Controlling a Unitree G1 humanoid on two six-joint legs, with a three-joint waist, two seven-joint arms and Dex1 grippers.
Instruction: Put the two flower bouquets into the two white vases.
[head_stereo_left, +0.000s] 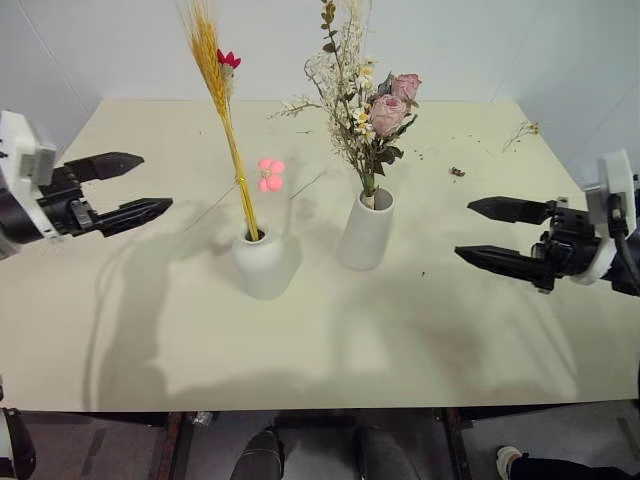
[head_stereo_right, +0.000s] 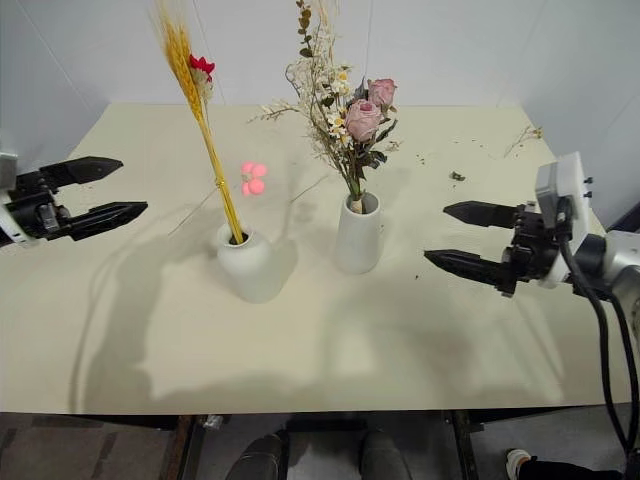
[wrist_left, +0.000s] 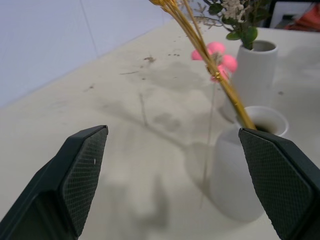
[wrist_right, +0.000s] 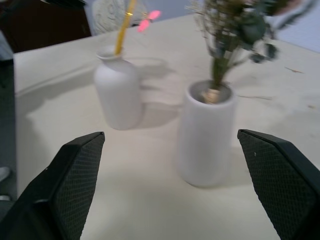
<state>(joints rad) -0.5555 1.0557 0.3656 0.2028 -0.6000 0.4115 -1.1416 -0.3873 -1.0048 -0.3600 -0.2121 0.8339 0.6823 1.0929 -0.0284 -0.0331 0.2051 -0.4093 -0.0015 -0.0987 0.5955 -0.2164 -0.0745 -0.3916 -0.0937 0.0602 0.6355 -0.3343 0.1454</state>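
Both bunches are in. The wheat bunch (head_stereo_left: 214, 70) stands in the short vase (head_stereo_left: 262, 262) just left of table centre, stalks leaning toward 11 o'clock, its pink blossom (head_stereo_left: 270, 174) hanging beside the stalks. The rose bunch (head_stereo_left: 362, 95) stands upright in the tall vase (head_stereo_left: 366, 230), just beside the short one at its 2 o'clock; the two vases are close but apart.

My left gripper (head_stereo_left: 118, 188) hovers at 9 o'clock from the vases, near the table's (head_stereo_left: 150, 320) left edge, fingers spread wide, nothing between them. My right gripper (head_stereo_left: 497, 232) sits at 3 o'clock, toward the right edge, fingers also wide apart and empty, pointing in at the tall vase.

Open room: bare tabletop btwn each gripper and its nearest vase, and a wide bare strip along the near edge at 6 o'clock. Small plant bits (head_stereo_left: 457, 172) lie scattered toward the far right corner, approx 1-2 o'clock, well apart from the vases.
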